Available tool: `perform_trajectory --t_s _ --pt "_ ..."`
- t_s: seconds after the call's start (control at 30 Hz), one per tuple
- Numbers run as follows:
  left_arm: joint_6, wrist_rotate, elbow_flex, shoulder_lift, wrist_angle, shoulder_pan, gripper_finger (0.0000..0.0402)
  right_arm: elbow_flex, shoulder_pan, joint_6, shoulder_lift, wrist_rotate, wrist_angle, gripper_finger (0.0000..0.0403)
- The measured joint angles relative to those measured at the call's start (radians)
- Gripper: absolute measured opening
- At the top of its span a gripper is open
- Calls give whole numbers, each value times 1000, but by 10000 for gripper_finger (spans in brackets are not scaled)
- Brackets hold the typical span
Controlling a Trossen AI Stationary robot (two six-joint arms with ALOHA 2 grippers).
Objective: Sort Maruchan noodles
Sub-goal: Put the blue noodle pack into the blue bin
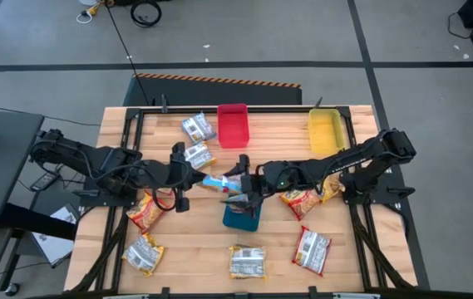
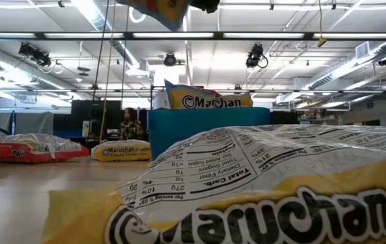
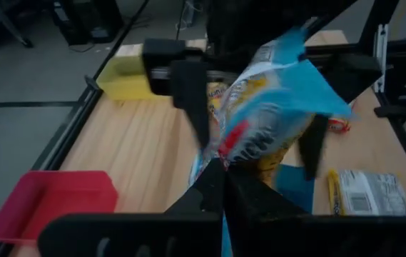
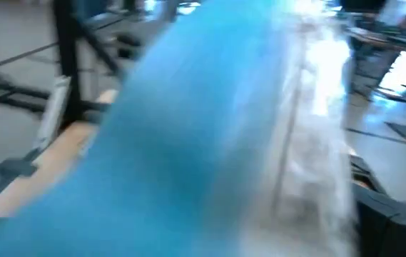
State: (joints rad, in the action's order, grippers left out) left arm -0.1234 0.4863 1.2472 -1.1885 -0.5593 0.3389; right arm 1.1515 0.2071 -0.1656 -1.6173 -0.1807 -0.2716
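two arms are meeting at mid-table over the blue tray [image 1: 241, 219]. the left gripper [image 1: 193, 178] is pinching one end of a blue packet [image 1: 218, 183], its fingers [image 3: 220, 187] clamped tight on the crinkled edge, and is holding it in the air just above and to the far side of the tray. the right gripper [image 1: 244, 184] is standing wide open at the packet's other end, its fingers on either side of the wrapper without visibly closing on it; a handover or a release looks close, though which one cannot be told.

the sorting is looking barely begun. in the low view one packet [image 2: 209, 99] is poking up from the blue tray. the red tray [image 1: 232, 124] and yellow tray [image 1: 326, 129], at the far edge, are both appearing empty.

plenty is waiting loose on the wood: two silver packets [image 1: 197, 126] lying left of the red tray, a red-orange packet [image 1: 145, 211] and another packet [image 1: 144, 252] at the near left, a packet [image 1: 246, 261] at the near centre, a red packet [image 1: 312, 249] at the near right, and a yellow-orange packet [image 1: 305, 198] under the right arm. each is needing a match to its tray, so most of the work is lying ahead.
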Motion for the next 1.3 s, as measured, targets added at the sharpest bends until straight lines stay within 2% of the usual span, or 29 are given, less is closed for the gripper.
perform_trajectory --t_s 0.1,0.43,0.57,0.83,0.9,0.97,1.03,1.17,1.3 --pt "2 9 0 0 7 0 5 0 -7 43 0 -55 -13 348" --pt "3 41 0 0 6 0 5 0 -6 66 0 -106 -33 338" --pt "5 53 0 0 3 -2 4 0 -5 61 0 -130 -43 290" --pt "0 48 0 0 -16 -30 6 0 -6 23 0 -139 -42 150" --pt "1 29 0 0 -19 -33 14 0 -6 8 0 -142 -39 129" --pt "1 13 0 0 -21 -34 24 0 -5 5 0 -157 -32 126" --pt "1 24 0 0 -30 -34 36 15 -5 5 0 -177 14 126" --pt "1 84 -1 27 -135 -34 70 88 -3 43 0 -229 245 136" --pt "-60 200 -8 60 -307 -34 106 173 8 147 0 -233 512 138"
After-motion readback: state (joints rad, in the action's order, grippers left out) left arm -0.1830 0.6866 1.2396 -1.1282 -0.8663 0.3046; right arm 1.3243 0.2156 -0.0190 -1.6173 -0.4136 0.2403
